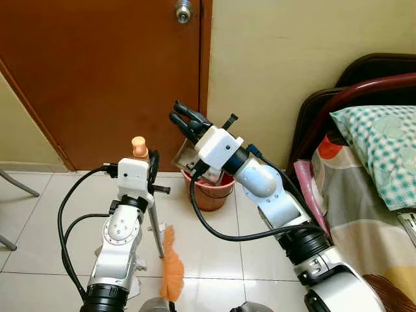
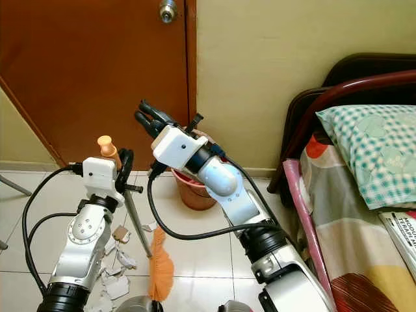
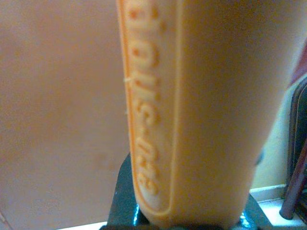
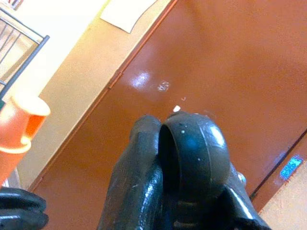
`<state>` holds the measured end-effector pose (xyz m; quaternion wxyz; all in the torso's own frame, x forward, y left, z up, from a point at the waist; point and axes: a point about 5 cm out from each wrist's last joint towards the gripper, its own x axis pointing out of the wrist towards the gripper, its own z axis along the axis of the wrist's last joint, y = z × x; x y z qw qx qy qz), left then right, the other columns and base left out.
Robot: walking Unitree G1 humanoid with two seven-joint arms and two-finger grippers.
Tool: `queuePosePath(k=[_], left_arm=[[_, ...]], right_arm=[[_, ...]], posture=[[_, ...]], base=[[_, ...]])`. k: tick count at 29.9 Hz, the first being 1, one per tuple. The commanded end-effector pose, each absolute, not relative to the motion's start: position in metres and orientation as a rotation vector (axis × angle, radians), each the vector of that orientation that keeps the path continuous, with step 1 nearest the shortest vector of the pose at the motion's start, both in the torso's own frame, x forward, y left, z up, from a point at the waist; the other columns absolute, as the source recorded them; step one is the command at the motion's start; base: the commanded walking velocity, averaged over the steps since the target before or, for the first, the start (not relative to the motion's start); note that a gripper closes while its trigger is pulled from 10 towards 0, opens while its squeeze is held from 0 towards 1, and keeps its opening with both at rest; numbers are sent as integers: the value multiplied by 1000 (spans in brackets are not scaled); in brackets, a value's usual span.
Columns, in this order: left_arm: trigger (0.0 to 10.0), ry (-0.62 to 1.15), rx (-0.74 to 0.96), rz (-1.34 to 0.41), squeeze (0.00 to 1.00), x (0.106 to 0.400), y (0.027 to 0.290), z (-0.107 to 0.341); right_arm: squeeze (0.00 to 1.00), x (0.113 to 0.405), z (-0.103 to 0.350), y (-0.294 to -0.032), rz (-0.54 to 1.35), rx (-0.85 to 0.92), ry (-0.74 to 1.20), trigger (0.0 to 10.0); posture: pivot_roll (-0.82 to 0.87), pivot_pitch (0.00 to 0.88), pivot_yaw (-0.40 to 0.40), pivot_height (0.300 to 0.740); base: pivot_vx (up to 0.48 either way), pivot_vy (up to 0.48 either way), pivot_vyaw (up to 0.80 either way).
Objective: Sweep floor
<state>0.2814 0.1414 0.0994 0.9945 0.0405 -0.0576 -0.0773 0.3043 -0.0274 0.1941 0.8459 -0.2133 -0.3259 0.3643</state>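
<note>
Broom handle is clenched in the left pincer; right pincer hovers clenched on the dustpan handle.

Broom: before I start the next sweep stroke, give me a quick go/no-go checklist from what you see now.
1. Left end effector shut on the broom handle: ok.
2. Broom bristles down at the floor: ok.
3. Paper scraps lie beside the bristles, within the stroke: ok.
4. Right end effector raised, holding the dustpan, fingers together: ok.
5. Red bucket stands near the sweep path by the door: not ok.
6. Grip firmness on the handle: cannot tell.
</note>
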Motion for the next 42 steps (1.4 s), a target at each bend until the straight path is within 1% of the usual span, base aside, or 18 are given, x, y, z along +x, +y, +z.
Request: queuePosePath(k=[1, 3, 4, 9, 11, 13, 14, 15, 16, 17, 19, 20, 21, 24, 28, 32, 38, 42], left_arm=[[10000, -121, 73, -160, 0, 284, 139, 101], [10000, -122, 73, -159, 0, 284, 138, 101], [10000, -123, 72, -159, 0, 285, 138, 101], [10000, -126, 70, -156, 0, 287, 137, 102], [10000, -126, 70, -156, 0, 287, 137, 102], [10000, -128, 69, -155, 0, 287, 137, 102], [10000, -128, 69, -155, 0, 287, 137, 102], [10000, -130, 69, -154, 0, 287, 137, 102], [10000, -132, 70, -152, 0, 288, 138, 102], [10000, -132, 70, -152, 0, 288, 138, 102], [10000, -134, 72, -148, 0, 289, 140, 103], [10000, -134, 72, -148, 0, 289, 140, 103], [10000, -134, 72, -147, 0, 289, 141, 103], [10000, -134, 73, -147, 0, 289, 141, 103], [10000, -136, 72, -152, 0, 290, 140, 104], [10000, -138, 72, -158, 0, 290, 140, 104], [10000, -139, 77, -160, 0, 291, 141, 105], [10000, -133, 76, -162, 0, 290, 141, 103]], right_arm=[[0, 307, 206, -31, 738, -459, -735, 10000], [0, 307, 210, -33, 712, -467, -758, 10000], [0, 309, 217, -36, 652, -491, -805, 10000], [0, 313, 238, -46, 536, -467, -873, 10000], [0, 316, 246, -50, 496, -447, -888, 10000], [0, 321, 266, -58, 411, -367, -907, 10000], [0, 321, 266, -58, 411, -367, -907, 10000], [0, 324, 287, -69, 330, -369, -947, 10000], [0, 325, 295, -75, 294, -395, -968, 10000], [0, 325, 295, -75, 294, -395, -968, 10000], [0, 329, 304, -91, 223, -471, -979, 10000], [0, 329, 304, -91, 223, -471, -979, 10000], [0, 333, 302, -104, 176, -514, -945, 10000], [0, 336, 293, -122, 121, -550, -865, 10000], [0, 336, 283, -136, 74, -530, -789, 10000], [0, 335, 275, -143, 46, -519, -740, 10000], [0, 337, 259, -151, 17, -441, -639, 10000], [0, 339, 237, -153, 3, -389, -516, 10000]], posture=[[-32, 0, -29, 740], [-32, 0, -29, 740], [-34, 0, -30, 740], [-35, 0, -32, 740], [-35, 0, -32, 740], [-34, 0, -32, 740], [-34, 0, -32, 740], [-34, 0, -32, 740], [-34, 0, -32, 740], [-34, 0, -32, 740], [-35, 0, -30, 740], [-35, 0, -30, 740], [-36, 0, -29, 740], [-43, 0, -23, 740], [-45, 0, -18, 740], [-47, 0, -11, 740], [-48, 0, -10, 740], [-49, 0, -10, 740]], base=[[0, 0, 0], [0, 0, 0], [0, 0, 0], [0, 0, 0], [0, 0, 0], [0, 0, 0], [0, 0, 0], [0, 0, 0], [0, 0, 0], [0, 0, 0], [0, 0, 0], [0, 0, 0], [0, 0, 0], [0, 0, 0], [0, 0, 0], [0, 0, 0], [0, 0, 0], [0, 0, 0]])
